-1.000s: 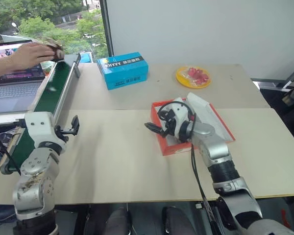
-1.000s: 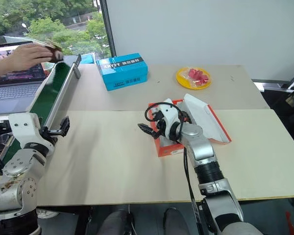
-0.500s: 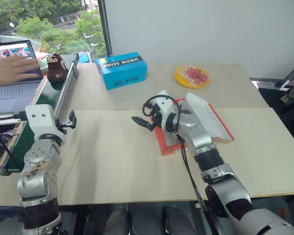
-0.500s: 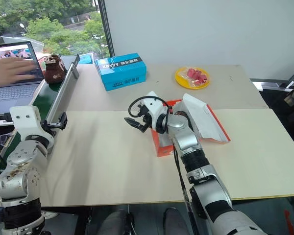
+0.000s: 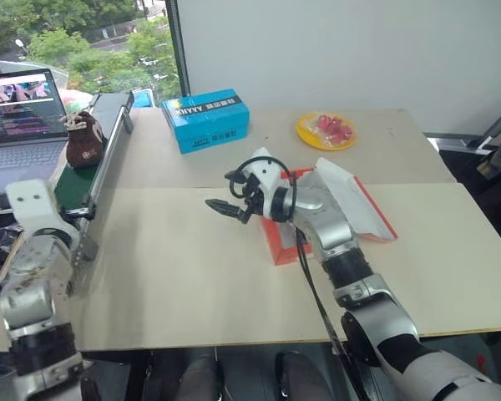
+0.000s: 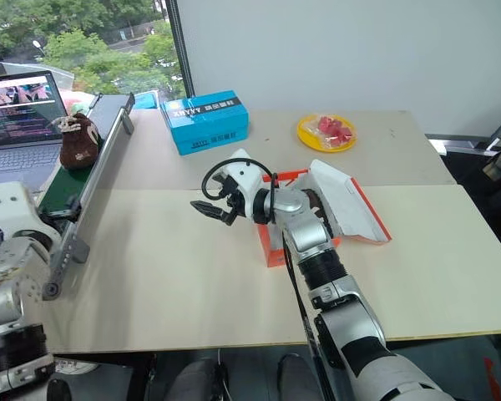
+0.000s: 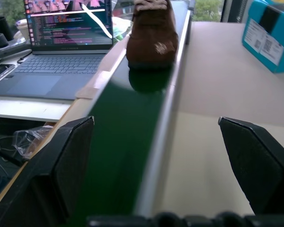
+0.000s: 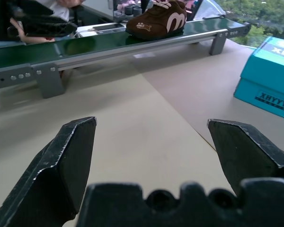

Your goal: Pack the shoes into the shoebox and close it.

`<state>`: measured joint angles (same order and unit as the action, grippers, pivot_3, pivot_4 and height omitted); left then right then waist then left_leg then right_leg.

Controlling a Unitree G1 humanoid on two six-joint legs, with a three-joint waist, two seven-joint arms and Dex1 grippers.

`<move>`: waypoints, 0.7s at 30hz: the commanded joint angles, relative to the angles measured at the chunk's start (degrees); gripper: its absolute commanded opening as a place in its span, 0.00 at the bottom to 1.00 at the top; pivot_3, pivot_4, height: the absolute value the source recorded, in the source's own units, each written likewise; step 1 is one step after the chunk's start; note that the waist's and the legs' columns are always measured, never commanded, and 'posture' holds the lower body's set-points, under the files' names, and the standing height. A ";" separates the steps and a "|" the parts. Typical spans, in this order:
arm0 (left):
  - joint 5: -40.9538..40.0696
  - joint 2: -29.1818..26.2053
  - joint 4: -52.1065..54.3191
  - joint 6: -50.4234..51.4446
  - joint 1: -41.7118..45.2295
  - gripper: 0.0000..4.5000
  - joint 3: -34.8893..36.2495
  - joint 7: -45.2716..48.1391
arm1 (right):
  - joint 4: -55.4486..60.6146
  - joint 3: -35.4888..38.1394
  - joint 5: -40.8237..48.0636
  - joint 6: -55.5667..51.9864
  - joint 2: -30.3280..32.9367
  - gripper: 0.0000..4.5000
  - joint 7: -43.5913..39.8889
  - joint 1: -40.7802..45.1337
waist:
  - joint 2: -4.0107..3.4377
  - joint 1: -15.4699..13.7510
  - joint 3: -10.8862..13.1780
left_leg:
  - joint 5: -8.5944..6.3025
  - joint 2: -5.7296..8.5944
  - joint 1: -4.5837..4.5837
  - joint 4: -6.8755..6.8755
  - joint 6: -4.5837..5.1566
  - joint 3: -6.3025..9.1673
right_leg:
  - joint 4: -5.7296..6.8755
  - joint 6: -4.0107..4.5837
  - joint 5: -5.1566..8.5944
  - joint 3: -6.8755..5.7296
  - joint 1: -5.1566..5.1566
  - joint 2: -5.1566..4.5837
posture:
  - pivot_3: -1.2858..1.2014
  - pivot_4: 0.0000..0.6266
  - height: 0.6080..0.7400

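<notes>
One dark brown shoe [image 5: 82, 138] with cream laces stands on the far part of the green conveyor belt [image 5: 73, 180], at the table's left; it also appears as the shoe [image 7: 151, 33] and the shoe [image 8: 156, 21]. The orange-red shoebox [image 5: 280, 246] lies open at mid-table, its lid [image 5: 351, 199] folded back to the right; my right arm hides most of its inside. My right gripper [image 5: 225, 205] hovers open just left of the box, pointing toward the belt, empty. My left gripper [image 7: 156, 137] is open and empty, aimed along the belt at the shoe.
A blue box with white lettering [image 5: 207, 119] sits at the back, a yellow plate of red pieces [image 5: 326, 129] to its right. An open laptop [image 5: 17, 109] stands left of the belt. Bare tabletop [image 5: 175, 251] lies between belt and shoebox.
The person's hand set the shoe on the belt and withdrew; the shoe now sits nearer. My right gripper moved left off the shoebox. My left arm swung left toward the belt.
</notes>
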<state>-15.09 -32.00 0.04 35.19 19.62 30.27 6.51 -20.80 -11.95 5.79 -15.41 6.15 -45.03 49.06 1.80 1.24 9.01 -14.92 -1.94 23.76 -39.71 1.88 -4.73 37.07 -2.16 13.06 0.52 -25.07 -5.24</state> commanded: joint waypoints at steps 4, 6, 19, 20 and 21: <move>-0.60 -7.00 -15.98 -8.52 6.75 1.00 0.68 7.53 | 5.63 -0.78 0.90 -1.11 1.63 0.99 -2.00 -0.77 | 0.01 -0.08 0.00 | 0.11 0.01 0.02 0.00 -0.19 -0.05 | -0.03 0.00 0.00 -0.04 -0.01 -0.04 | 0.52 0.24 1.00; -0.38 -9.11 -22.50 -11.56 9.39 1.00 0.32 9.60 | 6.42 -0.74 0.89 -1.61 2.16 0.99 -2.19 -1.15 | 0.02 -0.05 -0.01 | 0.10 0.00 0.03 0.00 -0.17 -0.04 | -0.04 0.00 0.00 -0.09 -0.01 -0.02 | 0.52 0.24 1.00; 4.74 -14.93 -51.47 -23.87 22.56 1.00 -7.74 16.53 | 9.94 -0.04 1.31 -4.66 3.85 0.99 -1.75 -2.93 | 0.04 0.05 -0.01 | 0.09 0.01 0.07 -0.02 -0.15 -0.35 | -0.03 0.00 0.00 -0.16 -0.02 0.01 | 0.52 0.24 1.00; 4.62 -14.80 -53.04 -23.72 23.02 1.00 -7.97 17.24 | 10.14 0.01 1.29 -4.81 3.97 0.99 -1.68 -2.95 | 0.04 0.07 -0.01 | 0.09 0.01 0.07 -0.02 -0.14 -0.39 | -0.02 0.00 0.00 -0.16 -0.02 0.01 | 0.52 0.24 1.00; 4.95 -14.66 -54.47 -23.49 23.27 1.00 -8.50 17.34 | 10.27 0.09 1.24 -4.93 4.05 0.99 -1.55 -2.93 | 0.04 0.11 -0.01 | 0.09 0.00 0.07 -0.02 -0.14 -0.41 | -0.02 0.00 0.00 -0.15 -0.02 0.01 | 0.52 0.24 1.00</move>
<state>-10.77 -45.28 -52.43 12.59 41.58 22.32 23.06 -13.48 -12.89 5.83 -19.94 9.86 -47.11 46.05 1.84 1.35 9.00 -14.84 -1.94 23.82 -39.74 1.75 -5.18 37.05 -2.16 13.06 0.36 -25.09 -5.23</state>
